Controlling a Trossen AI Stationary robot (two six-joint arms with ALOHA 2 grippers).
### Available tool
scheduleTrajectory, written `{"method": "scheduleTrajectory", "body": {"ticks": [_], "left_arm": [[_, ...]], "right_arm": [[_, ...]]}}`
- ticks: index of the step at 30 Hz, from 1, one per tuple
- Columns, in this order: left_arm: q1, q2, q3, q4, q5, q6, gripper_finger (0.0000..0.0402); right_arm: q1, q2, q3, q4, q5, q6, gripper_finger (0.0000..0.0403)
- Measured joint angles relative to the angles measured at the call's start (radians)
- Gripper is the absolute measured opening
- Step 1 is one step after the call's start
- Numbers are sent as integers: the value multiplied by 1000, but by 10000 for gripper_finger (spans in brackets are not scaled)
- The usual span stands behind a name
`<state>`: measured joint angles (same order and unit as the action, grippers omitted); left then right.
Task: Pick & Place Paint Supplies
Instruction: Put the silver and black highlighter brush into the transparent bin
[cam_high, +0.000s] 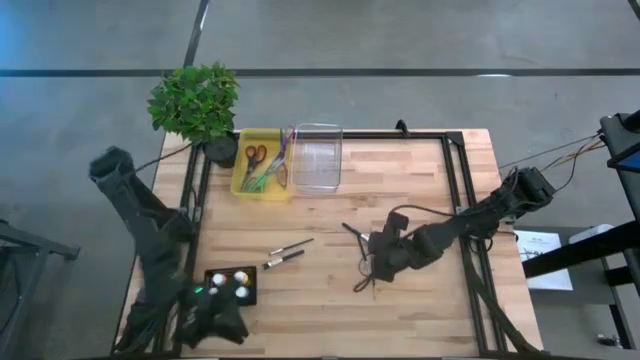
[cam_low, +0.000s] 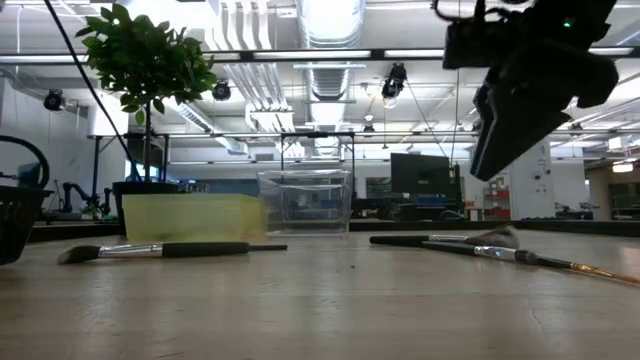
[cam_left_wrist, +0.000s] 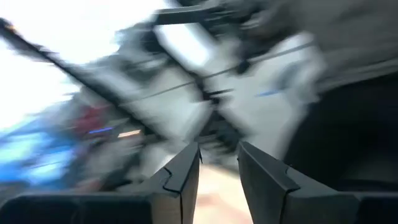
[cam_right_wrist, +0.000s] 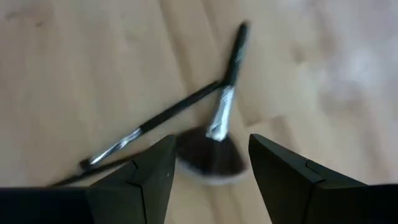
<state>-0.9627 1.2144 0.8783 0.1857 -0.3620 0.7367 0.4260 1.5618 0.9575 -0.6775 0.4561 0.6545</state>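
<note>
A fan-headed brush (cam_right_wrist: 214, 149) and a thin dark-handled brush (cam_right_wrist: 149, 127) lie crossed on the wood; both also show in the low view, fan brush (cam_low: 450, 239) and thin brush (cam_low: 540, 260). My right gripper (cam_right_wrist: 208, 171) hovers open above them, its fingers on either side of the fan head without touching; it stands right of the table's middle (cam_high: 375, 255). Two more brushes (cam_high: 287, 254) lie left of it. A black tray of paint bottles (cam_high: 232, 283) sits near the near-left corner. My left gripper (cam_left_wrist: 217, 165) is open, raised high over the table's near edge.
A yellow bin (cam_high: 262, 163) with scissors and a clear plastic box (cam_high: 317, 157) stand at the far edge, a potted plant (cam_high: 195, 100) at the far-left corner. Bare wood lies between the brushes and the bins.
</note>
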Motion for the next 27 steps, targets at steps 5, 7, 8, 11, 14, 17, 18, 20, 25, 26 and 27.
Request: {"method": "scheduleTrajectory", "body": {"ticks": [5, 7, 8, 11, 14, 17, 18, 20, 25, 26, 27], "left_arm": [[-206, 67, 0, 282, -523, 147, 116], [-235, 81, 0, 327, -593, 172, 116], [-240, 84, 0, 330, -607, 180, 116], [-239, 84, 0, 326, -617, 184, 116], [-226, 84, 0, 327, -618, 184, 116], [-216, 84, 0, 327, -619, 184, 116], [-212, 84, 0, 327, -618, 184, 116], [-209, 84, 0, 327, -619, 184, 116], [-207, 83, 0, 327, -618, 183, 116], [-207, 83, 0, 327, -618, 183, 116], [-207, 83, 0, 327, -618, 183, 116]], "right_arm": [[-100, -1, -1, -47, -185, -7, 203], [-144, -1, -7, -60, -233, -7, 203], [-163, -1, -10, -66, -261, -7, 203], [-206, -1, -18, -75, -303, -15, 203], [-240, 2, -27, -73, -330, -27, 203], [-259, 7, -35, -65, -362, -44, 203], [-262, 10, -36, -53, -371, -55, 203], [-267, 13, -40, -32, -395, -76, 203], [-268, 13, -53, 22, -441, -87, 203], [-268, 13, -58, 27, -442, -86, 203], [-268, 19, -65, 41, -442, -85, 203]]}}
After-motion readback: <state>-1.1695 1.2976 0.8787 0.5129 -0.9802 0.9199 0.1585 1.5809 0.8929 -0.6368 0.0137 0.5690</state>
